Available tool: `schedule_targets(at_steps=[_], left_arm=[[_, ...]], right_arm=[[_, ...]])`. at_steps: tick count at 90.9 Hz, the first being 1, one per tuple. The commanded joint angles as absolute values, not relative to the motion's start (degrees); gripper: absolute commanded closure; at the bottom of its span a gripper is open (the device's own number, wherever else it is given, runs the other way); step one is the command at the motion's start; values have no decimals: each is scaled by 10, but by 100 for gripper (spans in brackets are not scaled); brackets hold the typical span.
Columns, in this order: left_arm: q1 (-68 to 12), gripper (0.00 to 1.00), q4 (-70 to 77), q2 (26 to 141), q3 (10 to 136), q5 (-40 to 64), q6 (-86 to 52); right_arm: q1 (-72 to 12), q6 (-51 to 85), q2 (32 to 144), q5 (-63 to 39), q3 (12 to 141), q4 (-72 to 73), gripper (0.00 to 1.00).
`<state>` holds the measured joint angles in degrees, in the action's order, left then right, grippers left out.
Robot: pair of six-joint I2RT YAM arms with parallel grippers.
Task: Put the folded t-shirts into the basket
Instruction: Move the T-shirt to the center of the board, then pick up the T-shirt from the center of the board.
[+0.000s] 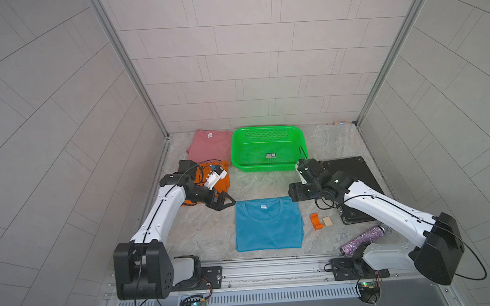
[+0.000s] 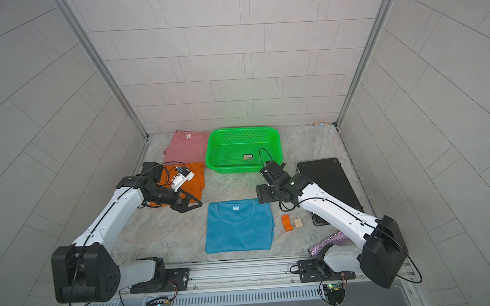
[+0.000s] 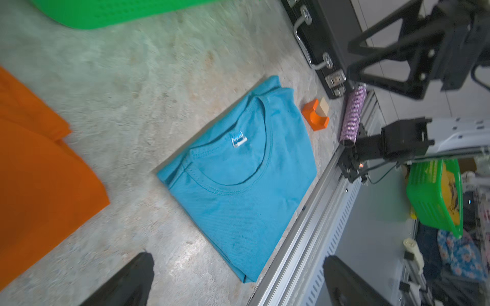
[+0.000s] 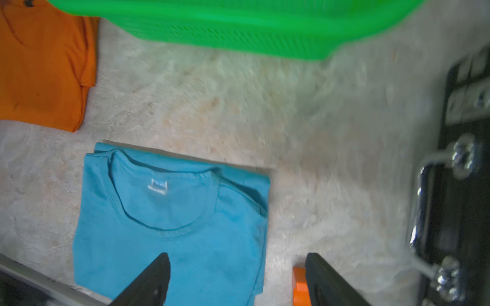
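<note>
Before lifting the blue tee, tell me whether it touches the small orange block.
Apart. Both top views show bare table between the blue tee and the small orange block.

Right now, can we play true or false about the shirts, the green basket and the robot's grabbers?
1. No t-shirt is in the green basket. True.
2. The blue t-shirt hangs from a gripper. False: it lies flat on the table.
3. The left gripper is open and empty. True.
4. The right gripper is clamped on the orange t-shirt. False: its jaws stand apart above the blue t-shirt's edge and hold nothing.
5. The pink t-shirt lies beside the basket. True.
</note>
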<state>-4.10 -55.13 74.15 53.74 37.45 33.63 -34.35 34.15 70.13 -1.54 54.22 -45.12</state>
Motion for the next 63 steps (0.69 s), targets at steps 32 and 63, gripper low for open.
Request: schedule_targets(at_steps=[32,63], left_arm=[[-95,2,-427,794,504,270,197],[-93,0,-392,929,505,454,10]], right_arm=[[-154,292,780,-343,434,-344,37],[-144,279,863,-380,433,-326,36]])
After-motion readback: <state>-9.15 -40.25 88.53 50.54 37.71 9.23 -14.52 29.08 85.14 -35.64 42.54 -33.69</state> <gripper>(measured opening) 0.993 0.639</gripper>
